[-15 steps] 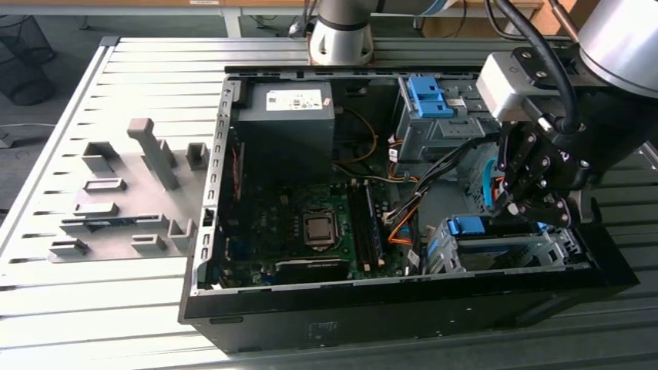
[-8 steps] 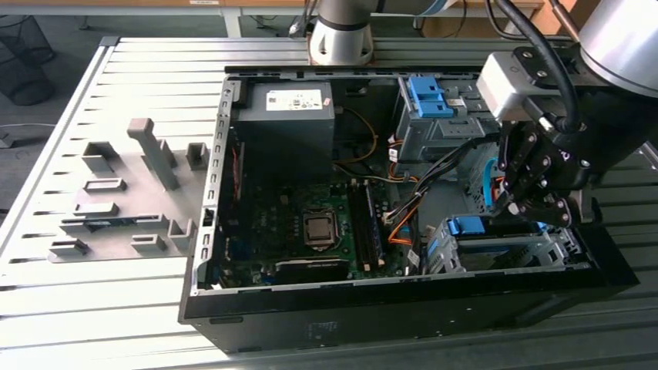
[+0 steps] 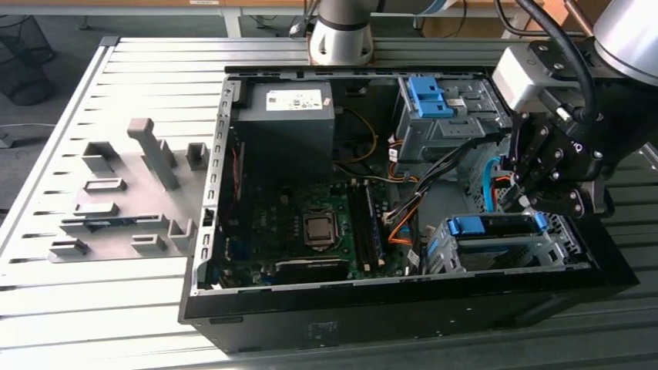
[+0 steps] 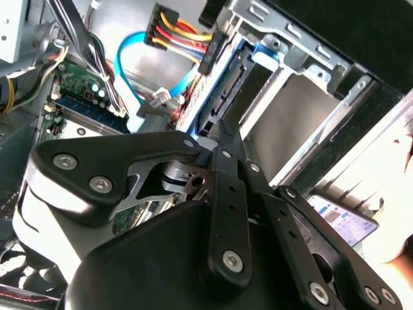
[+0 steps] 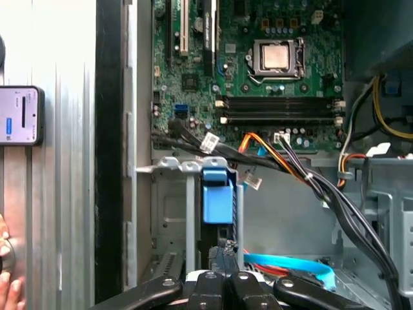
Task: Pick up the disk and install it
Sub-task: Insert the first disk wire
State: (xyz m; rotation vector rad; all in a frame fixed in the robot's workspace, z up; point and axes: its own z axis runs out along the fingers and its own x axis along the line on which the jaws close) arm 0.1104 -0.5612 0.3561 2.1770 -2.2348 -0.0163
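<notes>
Inside open computer case point(image 3: 411, 304), gripper point(image 3: 529, 202) hangs above lower drive cage point(image 3: 504, 250); fingers are closed. Disk point(image 3: 494, 226), blue-railed, appears seated in cage: installation seemingly near done, final seating unconfirmed.

Arm point(image 3: 627, 38): enters from the exterior view's upper right, wrist angled downward. Gripper point(image 3: 535, 202): black, linkage-type, pointing down; fingers point(image 4: 226, 145) drawn together in both wrist views, nothing seen between them.
</notes>
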